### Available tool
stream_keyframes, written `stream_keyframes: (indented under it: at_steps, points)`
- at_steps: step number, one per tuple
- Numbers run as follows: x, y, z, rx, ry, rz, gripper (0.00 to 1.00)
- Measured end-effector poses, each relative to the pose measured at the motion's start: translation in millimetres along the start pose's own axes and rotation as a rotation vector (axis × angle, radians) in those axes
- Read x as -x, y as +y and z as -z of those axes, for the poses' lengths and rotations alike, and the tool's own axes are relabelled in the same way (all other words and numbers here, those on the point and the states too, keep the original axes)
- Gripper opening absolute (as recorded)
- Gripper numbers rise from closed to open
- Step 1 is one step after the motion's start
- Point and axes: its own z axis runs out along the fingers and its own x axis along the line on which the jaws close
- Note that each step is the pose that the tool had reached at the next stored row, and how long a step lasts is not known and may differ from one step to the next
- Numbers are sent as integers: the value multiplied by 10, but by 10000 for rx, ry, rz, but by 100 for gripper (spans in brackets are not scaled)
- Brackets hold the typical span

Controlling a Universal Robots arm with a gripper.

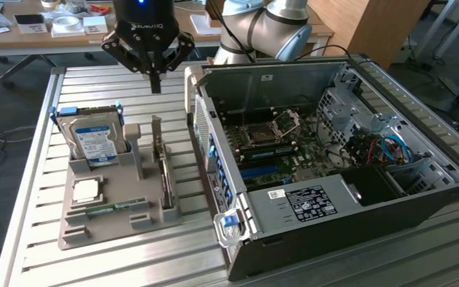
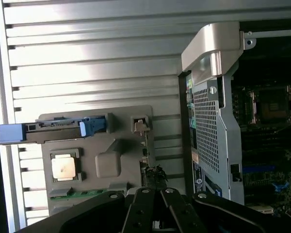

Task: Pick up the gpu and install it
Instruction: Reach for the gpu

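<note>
Because the graphics card stands on its long edge in a slot of the grey holder, its upper edge is free for a grip on both faces. On the exterior view's clock face the holder sits at about 8 o'clock, with the card along its 3 o'clock side, nearest the computer case. The gripper hangs at 12 o'clock from the card, above its far end and well clear of it. Its tips are pressed together with nothing between them, so the card is not yet picked up. In the wrist view the card appears edge-on as a thin line, which suggests the wrist is lined up along its length. The hard drive stands upright in its own pocket at the holder's 11 o'clock corner. The processor chip lies flat near the holder's 9 o'clock edge, and the memory stick lies at 5 o'clock from it. Each part is kept apart, likely so that one can be lifted alone. The case lies open at 3 o'clock, its board facing up to receive the card.
</note>
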Motion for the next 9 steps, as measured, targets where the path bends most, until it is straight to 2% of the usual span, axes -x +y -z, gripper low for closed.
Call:
stream_keyframes:
  at_steps: [9]
  points:
    - [-23, -23, 1, 1, 0, 1, 11]
